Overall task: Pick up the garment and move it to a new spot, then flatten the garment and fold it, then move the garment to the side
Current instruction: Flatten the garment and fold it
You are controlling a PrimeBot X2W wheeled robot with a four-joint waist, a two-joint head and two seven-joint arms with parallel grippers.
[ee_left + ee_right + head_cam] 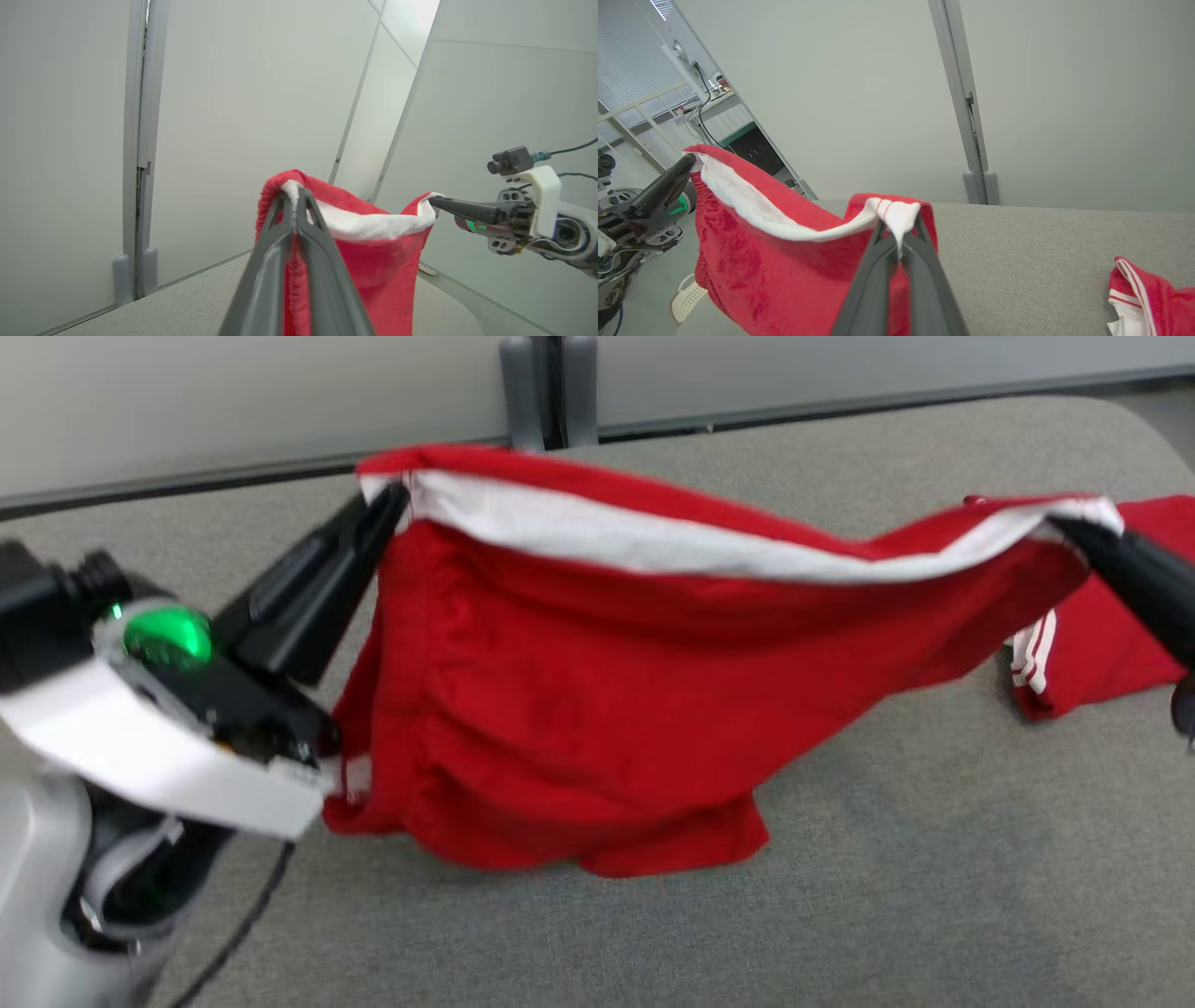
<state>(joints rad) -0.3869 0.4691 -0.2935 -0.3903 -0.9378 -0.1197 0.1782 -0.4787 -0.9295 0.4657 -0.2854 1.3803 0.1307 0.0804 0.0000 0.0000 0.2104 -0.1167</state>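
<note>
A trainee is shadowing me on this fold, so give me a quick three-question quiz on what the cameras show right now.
1. True or false: the left gripper and the right gripper are both shut on the red garment, holding it stretched between them.
2. The striped garment lies on the grey table: A) beneath the left gripper; B) by the right gripper; C) at the table's near edge.
3. Fill in: the lining along the held top edge is ___.
Key: 1 true; 2 B; 3 white.

Pale grey partition walls (243,93), grey fabric tabletop (934,896), window blinds (626,60), distant desk (710,100)
</note>
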